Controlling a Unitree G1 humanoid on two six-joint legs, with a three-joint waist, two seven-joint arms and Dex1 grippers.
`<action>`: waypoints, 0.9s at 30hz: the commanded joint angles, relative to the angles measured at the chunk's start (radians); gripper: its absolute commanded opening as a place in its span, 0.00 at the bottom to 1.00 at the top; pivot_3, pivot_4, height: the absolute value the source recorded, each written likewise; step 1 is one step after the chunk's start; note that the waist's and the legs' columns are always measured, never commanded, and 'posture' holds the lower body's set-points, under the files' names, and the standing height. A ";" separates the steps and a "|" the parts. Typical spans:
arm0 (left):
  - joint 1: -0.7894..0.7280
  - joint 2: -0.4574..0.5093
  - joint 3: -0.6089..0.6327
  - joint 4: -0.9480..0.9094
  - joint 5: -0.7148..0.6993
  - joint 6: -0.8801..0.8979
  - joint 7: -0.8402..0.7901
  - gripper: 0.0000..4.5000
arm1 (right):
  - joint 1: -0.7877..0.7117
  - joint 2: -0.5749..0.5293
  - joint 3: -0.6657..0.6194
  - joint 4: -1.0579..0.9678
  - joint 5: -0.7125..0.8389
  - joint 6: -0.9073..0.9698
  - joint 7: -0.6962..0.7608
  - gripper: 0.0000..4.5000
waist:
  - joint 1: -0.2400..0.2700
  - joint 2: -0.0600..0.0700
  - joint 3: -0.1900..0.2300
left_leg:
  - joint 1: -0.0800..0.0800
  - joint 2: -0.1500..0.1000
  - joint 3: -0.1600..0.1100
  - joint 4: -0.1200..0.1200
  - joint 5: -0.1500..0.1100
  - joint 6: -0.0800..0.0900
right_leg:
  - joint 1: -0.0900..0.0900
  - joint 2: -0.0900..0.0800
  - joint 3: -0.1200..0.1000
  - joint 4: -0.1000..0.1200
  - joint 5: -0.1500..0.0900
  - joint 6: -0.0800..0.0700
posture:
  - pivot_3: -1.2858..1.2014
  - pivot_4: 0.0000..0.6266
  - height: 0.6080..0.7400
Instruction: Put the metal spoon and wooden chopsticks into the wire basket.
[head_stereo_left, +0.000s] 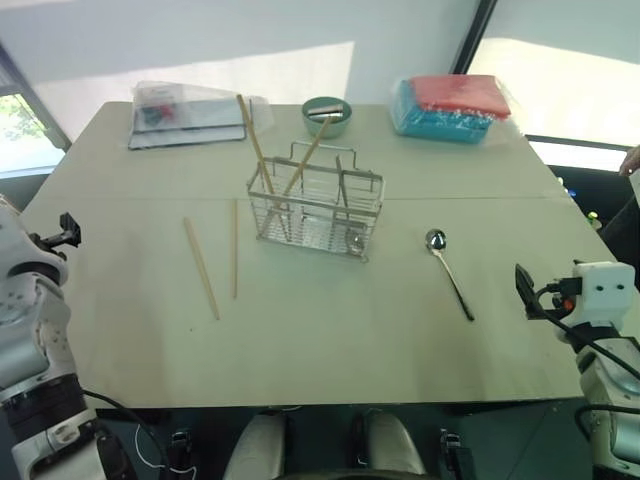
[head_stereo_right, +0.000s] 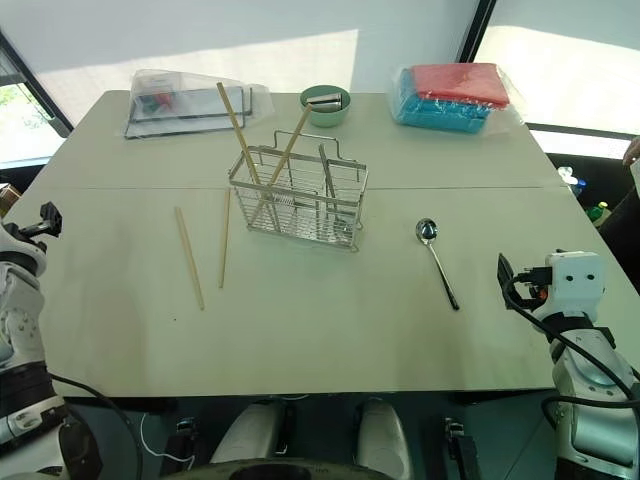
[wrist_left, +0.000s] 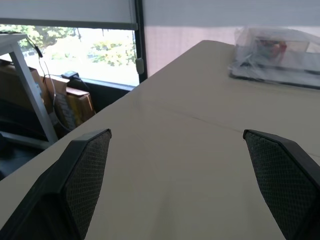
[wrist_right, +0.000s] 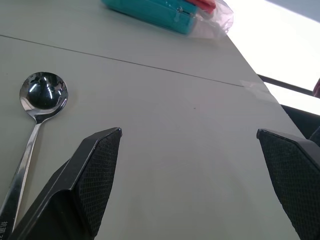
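Pale table (head_stereo_left: 330, 340) fills mid-frame. At centre stands the basket (head_stereo_left: 318, 212) with two chopsticks (head_stereo_left: 258, 150) leaning in it; two more lie flat at centre left. Right of centre lies the spoon (head_stereo_left: 449, 273). Left gripper (wrist_left: 180, 185) and right gripper (wrist_right: 192, 182) spread wide, empty, at the table's left and right edges.

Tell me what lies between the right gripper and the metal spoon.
Nothing: bare table separates the open right gripper from the metal spoon, in the left eye view.
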 joint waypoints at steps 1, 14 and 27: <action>0.000 0.027 0.013 -0.043 -0.003 0.007 0.000 1.00 | -0.010 -0.007 -0.005 -0.022 0.001 -0.019 -0.004 0.99 | 0.000 0.000 0.000 | 0.000 0.000 0.000 0.000 0.000 0.000 | 0.000 0.000 0.000 0.000 0.000 0.000 | 0.52 0.24 0.45; -0.001 0.021 0.004 -0.055 -0.004 0.014 -0.002 1.00 | -0.043 -0.023 0.002 -0.026 -0.003 0.001 -0.007 0.99 | 0.000 0.000 0.000 | 0.000 0.000 0.000 0.000 0.000 0.000 | 0.000 0.000 0.000 0.000 0.000 0.000 | 0.52 0.24 0.45; -0.017 0.029 -0.011 -0.076 -0.019 0.032 -0.023 1.00 | -0.091 -0.052 0.018 -0.028 -0.005 0.041 0.002 0.99 | 0.000 0.000 0.000 | 0.000 0.000 0.000 0.000 0.000 0.000 | 0.000 0.000 0.000 0.000 0.000 0.000 | 0.52 0.24 0.45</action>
